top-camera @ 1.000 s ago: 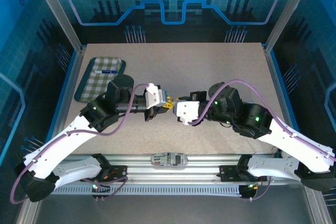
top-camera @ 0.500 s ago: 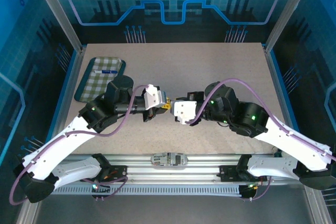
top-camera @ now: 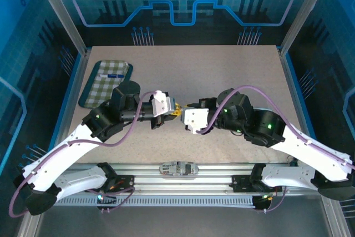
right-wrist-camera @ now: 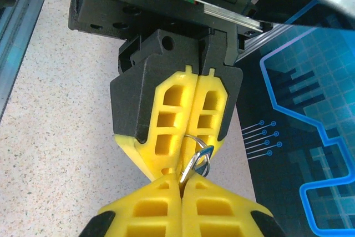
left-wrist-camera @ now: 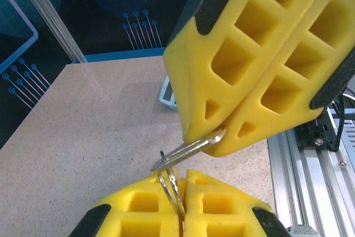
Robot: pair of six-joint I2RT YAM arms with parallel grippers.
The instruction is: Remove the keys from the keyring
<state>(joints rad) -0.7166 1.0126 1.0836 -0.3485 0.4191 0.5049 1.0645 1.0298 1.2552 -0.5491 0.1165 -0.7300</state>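
Note:
My two grippers meet tip to tip above the middle of the table. My left gripper (top-camera: 174,109) (left-wrist-camera: 183,178) is shut on the keyring (left-wrist-camera: 169,184), a thin silvery wire ring pinched edge-on between its yellow fingers. My right gripper (top-camera: 187,107) (right-wrist-camera: 182,184) is shut on a flat silvery key (right-wrist-camera: 194,162), whose head is threaded on the keyring (right-wrist-camera: 195,137). In the left wrist view the key (left-wrist-camera: 183,152) slants down from the right gripper (left-wrist-camera: 222,136) and crosses the top of the ring. In the right wrist view the left gripper (right-wrist-camera: 176,166) points straight at mine.
A green checked tray (top-camera: 94,95) holding a small white-and-blue item (top-camera: 111,75) lies at the back left of the table. An aluminium rail (top-camera: 177,178) with a small grey device (top-camera: 178,168) runs along the near edge. Metal frame posts stand at the table's corners.
Both grippers have barely moved, still tip to tip. Each keeps its grip.

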